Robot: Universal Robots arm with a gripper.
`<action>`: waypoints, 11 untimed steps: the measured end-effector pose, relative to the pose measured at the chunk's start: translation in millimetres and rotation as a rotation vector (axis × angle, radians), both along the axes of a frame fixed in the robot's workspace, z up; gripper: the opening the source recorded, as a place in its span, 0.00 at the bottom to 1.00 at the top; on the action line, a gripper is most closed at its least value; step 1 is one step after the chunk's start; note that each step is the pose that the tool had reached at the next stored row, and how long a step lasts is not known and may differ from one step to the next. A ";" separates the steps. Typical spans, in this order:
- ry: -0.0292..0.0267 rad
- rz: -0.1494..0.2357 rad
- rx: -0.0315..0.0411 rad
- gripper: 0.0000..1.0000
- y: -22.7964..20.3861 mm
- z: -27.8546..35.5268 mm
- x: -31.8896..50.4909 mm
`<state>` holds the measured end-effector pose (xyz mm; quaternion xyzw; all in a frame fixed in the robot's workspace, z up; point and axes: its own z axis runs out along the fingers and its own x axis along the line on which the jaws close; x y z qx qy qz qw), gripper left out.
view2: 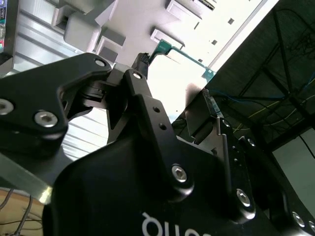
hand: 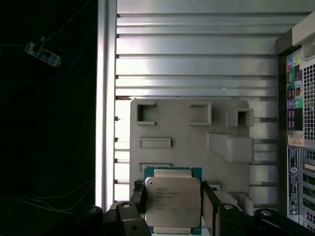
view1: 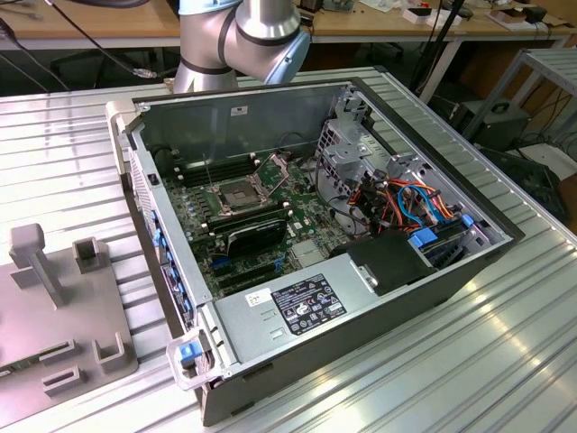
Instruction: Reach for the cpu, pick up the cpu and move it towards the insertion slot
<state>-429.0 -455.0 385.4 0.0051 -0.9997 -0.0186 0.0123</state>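
In the first wrist view the cpu (hand: 172, 200), a square chip with a dull silver face on a green board, sits between the two black fingers (hand: 138, 195) of my gripper (hand: 172, 196). The gripper is shut on it by its side edges. It hangs above a grey fixture plate (hand: 187, 132). In the second wrist view the cpu's green edge (view2: 184, 55) shows at the fingertips. The insertion slot (view1: 236, 191), a silver-framed socket with a dark centre, lies on the motherboard inside the open computer case (view1: 433, 298) in the exterior view.
The grey fixture plate (view1: 54, 316) with raised blocks lies on the ribbed metal table (view1: 505, 361), at the exterior view's left of the case. The case's rear panel (hand: 300, 128) stands beside the plate. The table's edge (hand: 106, 98) borders dark floor. The arm (view1: 243, 36) rises behind the case.
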 end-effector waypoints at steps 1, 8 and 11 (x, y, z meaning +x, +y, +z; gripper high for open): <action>0.0000 0.000 0.0000 0.55 0.0 0.0 0.4; 0.0000 0.000 0.0000 0.55 0.0 0.0 6.9; 0.0000 0.000 0.0000 0.55 0.0 0.0 10.6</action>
